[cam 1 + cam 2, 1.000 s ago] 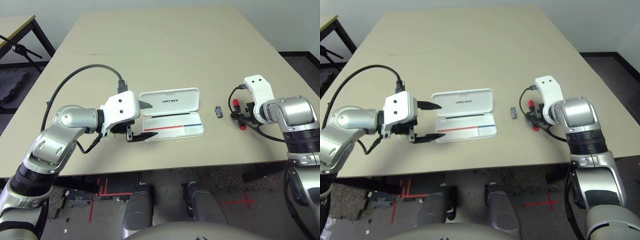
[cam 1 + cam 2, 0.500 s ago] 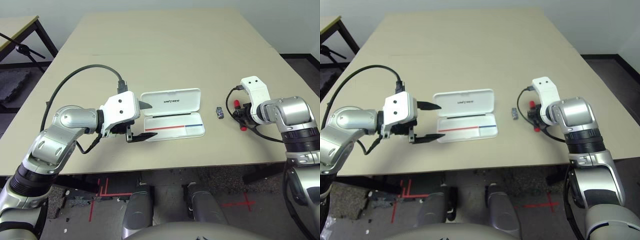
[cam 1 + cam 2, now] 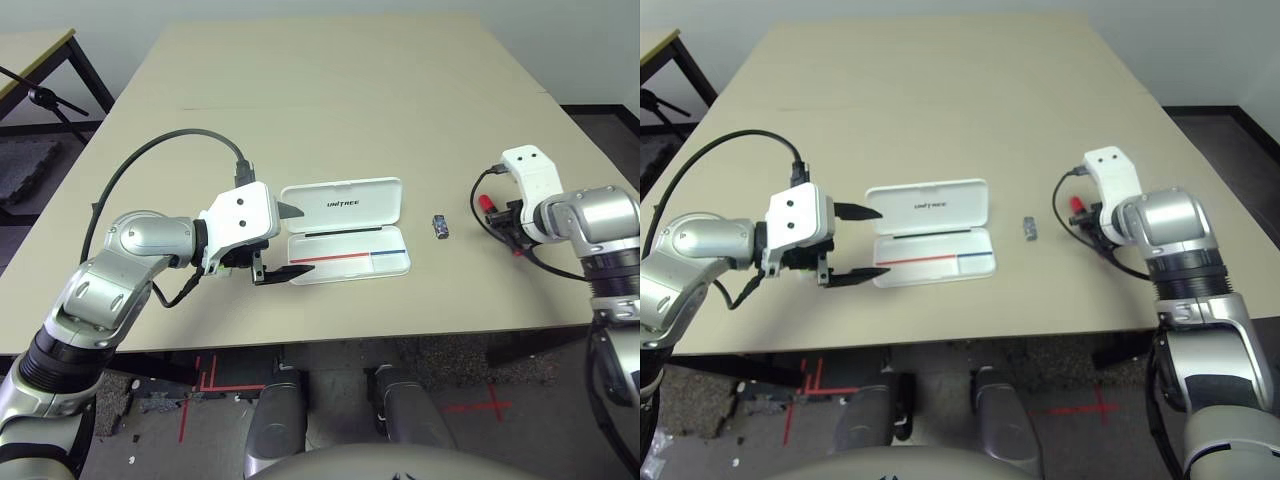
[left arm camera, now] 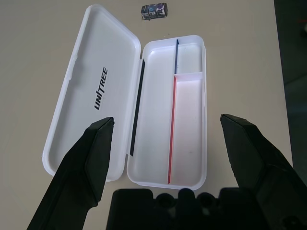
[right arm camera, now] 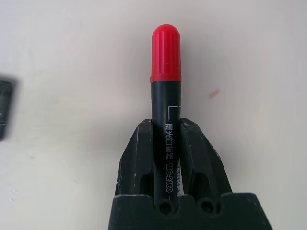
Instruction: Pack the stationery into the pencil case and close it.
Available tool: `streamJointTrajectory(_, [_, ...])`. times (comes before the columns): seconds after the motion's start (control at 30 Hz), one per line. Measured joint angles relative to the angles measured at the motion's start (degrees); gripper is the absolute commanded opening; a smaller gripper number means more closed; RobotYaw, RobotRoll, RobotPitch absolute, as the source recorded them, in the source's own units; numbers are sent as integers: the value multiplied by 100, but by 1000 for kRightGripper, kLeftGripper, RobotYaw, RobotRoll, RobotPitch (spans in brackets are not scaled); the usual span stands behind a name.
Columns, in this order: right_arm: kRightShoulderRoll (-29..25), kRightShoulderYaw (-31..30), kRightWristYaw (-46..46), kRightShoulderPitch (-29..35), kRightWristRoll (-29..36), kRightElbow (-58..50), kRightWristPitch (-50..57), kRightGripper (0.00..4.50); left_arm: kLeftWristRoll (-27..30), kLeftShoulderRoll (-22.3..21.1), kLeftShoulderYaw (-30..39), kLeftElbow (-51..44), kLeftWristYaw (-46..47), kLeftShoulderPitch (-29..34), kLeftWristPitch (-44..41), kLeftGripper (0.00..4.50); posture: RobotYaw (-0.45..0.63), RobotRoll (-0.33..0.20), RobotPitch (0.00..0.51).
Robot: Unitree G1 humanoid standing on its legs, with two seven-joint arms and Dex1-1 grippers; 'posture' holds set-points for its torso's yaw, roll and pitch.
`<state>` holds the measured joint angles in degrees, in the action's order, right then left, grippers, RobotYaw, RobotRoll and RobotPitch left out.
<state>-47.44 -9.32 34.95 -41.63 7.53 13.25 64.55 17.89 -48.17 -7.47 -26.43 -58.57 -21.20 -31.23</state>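
Note:
The white pencil case (image 3: 345,262) lies open at the table's middle, its lettered lid (image 3: 340,203) folded back flat. My left gripper (image 3: 288,240) stands open just left of it, one finger by the lid and one by the tray; the left wrist view shows the empty tray (image 4: 189,143) between my fingers (image 4: 96,143). A tiny dark-grey block (image 3: 439,226) lies right of the case and is also in the left wrist view (image 4: 154,9). Further right, my right gripper (image 5: 166,132) is shut on the red marker (image 5: 166,96), red cap pointing out past the fingertips (image 3: 489,204).
A black cable (image 3: 160,150) loops over my left forearm. A second table (image 3: 30,50) and a black stand are at the far left, beyond this table's edge. The far half of the table (image 3: 330,90) is bare.
My right gripper has closed on the red marker and carried it a little to the right, away from the grey block. The left arm and the case have not moved.

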Motion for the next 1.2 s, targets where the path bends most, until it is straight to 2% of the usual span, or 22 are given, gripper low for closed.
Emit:
streamJointTrajectory(0.07, [-444,-209,650,55,-14,-173,-743,502,0,-2,-1,3,0,-2,-4,4500,59,0,104])
streamJointTrajectory(0.17, [-806,-412,1553,212,-72,-293,-1955,502,0,-7,0,1,0,-9,-7,4500,59,0,104])
streamJointTrajectory(0.4, [-1037,-503,2987,141,-280,-7,-4195,502,0,-95,24,-27,0,49,-29,4500,77,0,107])
streamJointTrajectory(0.57, [-829,-604,3760,-189,-384,28,-5155,502,0,-155,53,-52,6,134,-38,4500,93,0,107])
streamJointTrajectory(0.87, [73,-1049,4582,-742,-679,74,-5702,502,-15,-206,60,-190,54,212,-38,4500,120,0,105])
streamJointTrajectory(1.2, [806,-1536,4825,-929,-1004,-96,-4962,502,-53,-241,67,-259,210,408,-39,4500,142,0,105])
